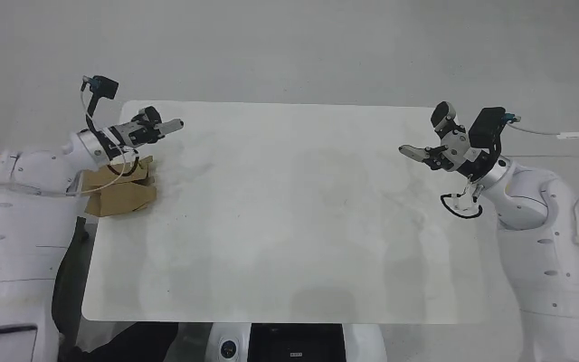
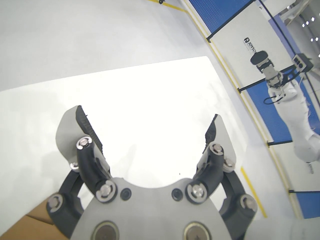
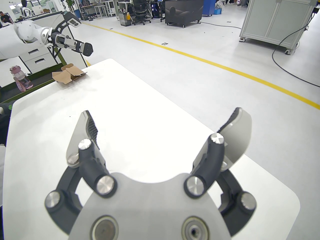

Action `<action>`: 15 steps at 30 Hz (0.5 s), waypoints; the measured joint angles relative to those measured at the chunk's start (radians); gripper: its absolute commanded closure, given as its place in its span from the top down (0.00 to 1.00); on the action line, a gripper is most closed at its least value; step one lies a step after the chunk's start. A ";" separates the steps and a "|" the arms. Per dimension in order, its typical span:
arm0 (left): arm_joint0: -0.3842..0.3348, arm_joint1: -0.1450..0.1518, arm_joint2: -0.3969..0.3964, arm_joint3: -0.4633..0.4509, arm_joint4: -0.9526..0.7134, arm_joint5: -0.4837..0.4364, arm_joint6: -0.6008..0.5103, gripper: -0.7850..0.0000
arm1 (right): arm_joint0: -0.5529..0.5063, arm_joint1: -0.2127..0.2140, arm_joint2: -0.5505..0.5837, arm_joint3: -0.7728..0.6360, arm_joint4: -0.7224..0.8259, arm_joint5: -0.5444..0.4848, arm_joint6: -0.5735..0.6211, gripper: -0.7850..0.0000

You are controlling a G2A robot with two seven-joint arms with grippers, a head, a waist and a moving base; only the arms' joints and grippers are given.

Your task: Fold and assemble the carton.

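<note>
So the carton (image 1: 119,190) is just sitting at the table's (image 1: 289,226) left edge, up near the far-left corner, partly hanging off, flaps loose. The left gripper (image 1: 174,124) hangs over that corner with its fingers spread wide and nothing in them; the carton is beside its wrist, not between the fingers. The right gripper (image 1: 412,150) is also spread and empty, over at the right edge, well apart from the carton.

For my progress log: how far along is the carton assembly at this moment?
Done: nothing visible; the carton lies unfolded with loose flaps at the edge of the table. In hand: nothing; the left gripper and the right gripper are open and empty. Left: the whole job, gripping, folding and assembling.
</note>
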 measured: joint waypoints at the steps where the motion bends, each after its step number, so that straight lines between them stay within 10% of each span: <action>1: -0.003 0.001 -0.005 0.010 -0.023 0.019 -0.015 1.00 | 0.000 0.000 0.000 0.000 0.000 0.000 0.000 1.00; 15: -0.057 0.030 -0.104 0.190 -0.170 0.089 -0.108 1.00 | 0.000 0.000 0.000 0.000 0.000 0.000 0.000 1.00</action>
